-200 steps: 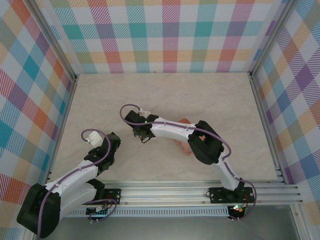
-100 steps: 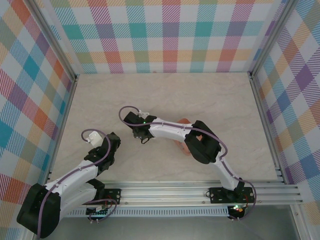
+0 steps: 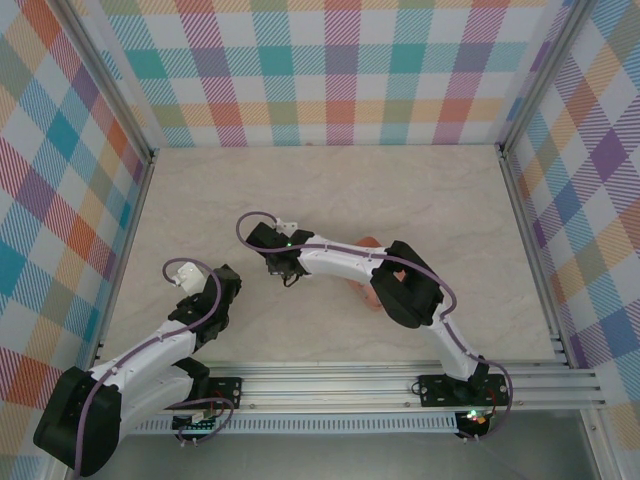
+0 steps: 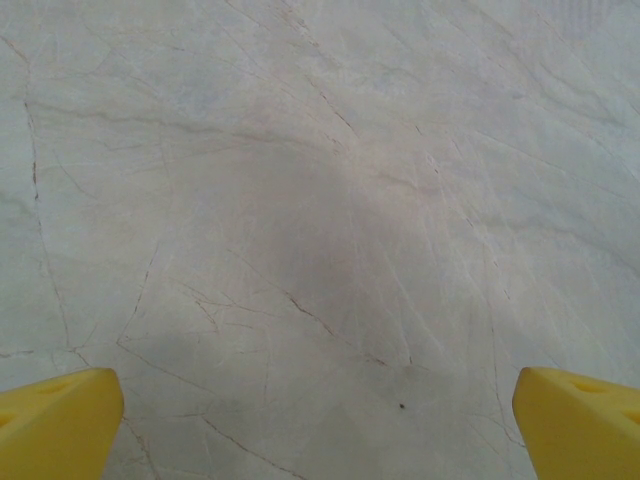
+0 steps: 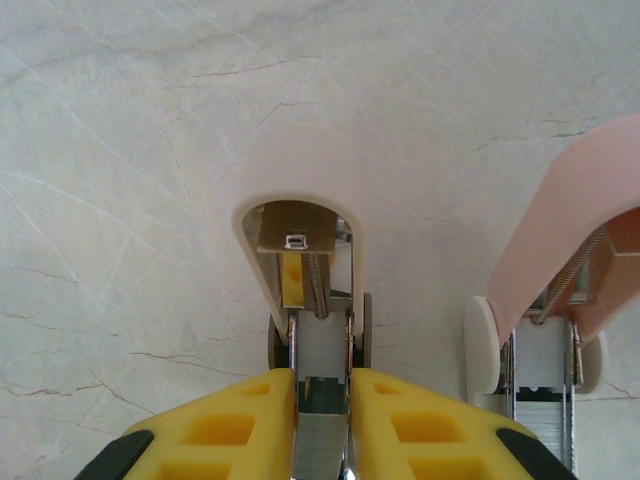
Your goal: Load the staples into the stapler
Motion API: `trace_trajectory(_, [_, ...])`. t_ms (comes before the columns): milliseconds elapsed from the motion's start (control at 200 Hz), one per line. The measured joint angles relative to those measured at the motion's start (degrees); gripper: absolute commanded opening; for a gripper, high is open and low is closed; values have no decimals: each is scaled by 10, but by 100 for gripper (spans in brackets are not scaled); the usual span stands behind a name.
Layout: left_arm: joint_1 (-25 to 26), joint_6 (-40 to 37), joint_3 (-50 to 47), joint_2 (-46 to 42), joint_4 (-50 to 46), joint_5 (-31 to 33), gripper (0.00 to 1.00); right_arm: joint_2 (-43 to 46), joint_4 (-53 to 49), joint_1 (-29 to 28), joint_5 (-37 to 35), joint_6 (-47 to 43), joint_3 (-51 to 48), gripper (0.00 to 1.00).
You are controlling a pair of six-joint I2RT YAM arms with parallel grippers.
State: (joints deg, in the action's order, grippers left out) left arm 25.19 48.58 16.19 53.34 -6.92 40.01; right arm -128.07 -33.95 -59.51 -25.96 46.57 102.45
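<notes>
On the stapler (image 5: 300, 165), right fingers (image 5: 235, 420) stay clamped (elbow (image 3: 405, 290) shifted left)

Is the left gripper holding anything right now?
No, the left gripper has its yellow fingers wide apart in its wrist view, with bare marble tabletop between them.

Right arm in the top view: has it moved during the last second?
Yes. The right arm shifted slightly left, away from the right wall.
</notes>
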Motion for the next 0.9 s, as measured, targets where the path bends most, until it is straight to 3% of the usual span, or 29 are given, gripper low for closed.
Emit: trace_trajectory(900, [0, -2, -3, 0, 13, 0, 100, 0, -21, -5, -2, -40, 23, 25])
